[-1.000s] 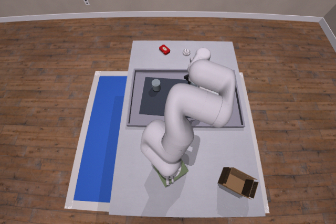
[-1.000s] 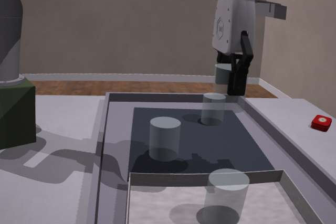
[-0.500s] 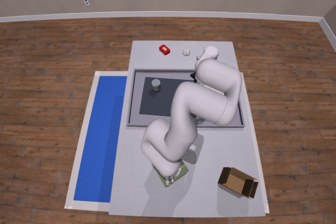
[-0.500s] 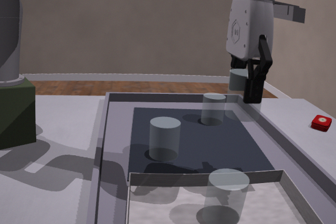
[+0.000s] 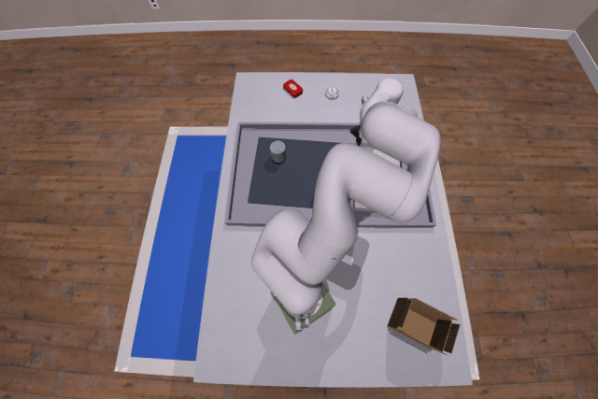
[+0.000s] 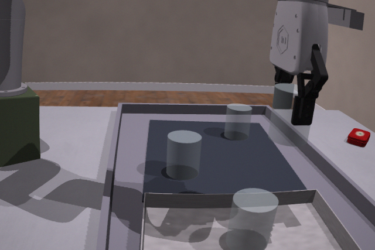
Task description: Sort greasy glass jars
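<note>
Above the sink rim (image 6: 290,132) — vertical wrist, fingers (image 6: 302,110) clamped on a glass jar (image 6: 283,96).

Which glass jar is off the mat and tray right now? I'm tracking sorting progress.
The jar clamped in the gripper, lifted near the sink's far corner. Two others stand on the dark mat; one stands in the tray.

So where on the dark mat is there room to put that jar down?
The hand grips a jar, raised by the sink's far rim. On the mat, two jars stand: one near, one far. Bare room lies between them and along the mat's side toward the red button. The tray already holds a jar.
</note>
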Robot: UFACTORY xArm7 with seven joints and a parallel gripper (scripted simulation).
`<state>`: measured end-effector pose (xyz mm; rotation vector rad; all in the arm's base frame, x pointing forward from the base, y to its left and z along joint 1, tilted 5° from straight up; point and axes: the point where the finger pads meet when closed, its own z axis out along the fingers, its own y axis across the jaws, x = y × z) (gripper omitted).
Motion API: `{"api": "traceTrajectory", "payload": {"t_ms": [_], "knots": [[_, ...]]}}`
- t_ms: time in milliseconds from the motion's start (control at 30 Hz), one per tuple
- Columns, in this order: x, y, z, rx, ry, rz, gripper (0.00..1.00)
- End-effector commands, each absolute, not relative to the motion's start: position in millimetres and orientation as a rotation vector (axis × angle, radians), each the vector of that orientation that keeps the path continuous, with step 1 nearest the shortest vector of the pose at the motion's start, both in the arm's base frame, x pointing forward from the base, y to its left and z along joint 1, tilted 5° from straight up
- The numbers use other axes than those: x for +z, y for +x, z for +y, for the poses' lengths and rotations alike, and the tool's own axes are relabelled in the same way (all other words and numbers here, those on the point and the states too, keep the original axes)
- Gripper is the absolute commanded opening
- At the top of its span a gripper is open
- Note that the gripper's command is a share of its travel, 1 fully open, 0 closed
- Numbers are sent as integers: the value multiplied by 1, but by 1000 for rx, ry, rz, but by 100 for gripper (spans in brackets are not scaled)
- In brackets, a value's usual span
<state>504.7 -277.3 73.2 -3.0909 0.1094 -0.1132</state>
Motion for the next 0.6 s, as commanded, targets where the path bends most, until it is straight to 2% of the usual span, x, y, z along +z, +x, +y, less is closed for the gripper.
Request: {"api": "traceTrajectory", "payload": {"t_ms": [0, 567], "knots": [[75, 510, -291, -118, -3092, 109, 0], [74, 523, -340, -118, -3092, 109, 0]]}}
